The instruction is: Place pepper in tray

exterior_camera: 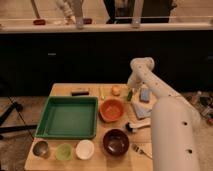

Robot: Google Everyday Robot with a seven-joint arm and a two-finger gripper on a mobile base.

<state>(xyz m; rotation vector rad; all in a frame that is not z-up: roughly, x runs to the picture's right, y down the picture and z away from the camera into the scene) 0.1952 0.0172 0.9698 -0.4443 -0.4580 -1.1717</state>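
White, tubular arm (pixel 172 130) with small dark holes, its claw (pixel 130 93) down at the table (pixel 62 90).

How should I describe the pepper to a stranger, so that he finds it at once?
Start at the green tray, then go right to the orange bowl. Behind that bowl's right edge, at the gripper, is the pepper: a small green piece, between a round orange fruit and a blue sponge.

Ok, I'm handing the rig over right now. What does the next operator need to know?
The gripper is low over the far right of the table, at the green pepper; a hold is not confirmed.
The pepper lies on the table beyond the orange bowl, beside a blue sponge.
The green tray sits on the left, with no pepper in it.
Done: the reach, closing the gripper. Left: lift, carry left, set it in the tray.
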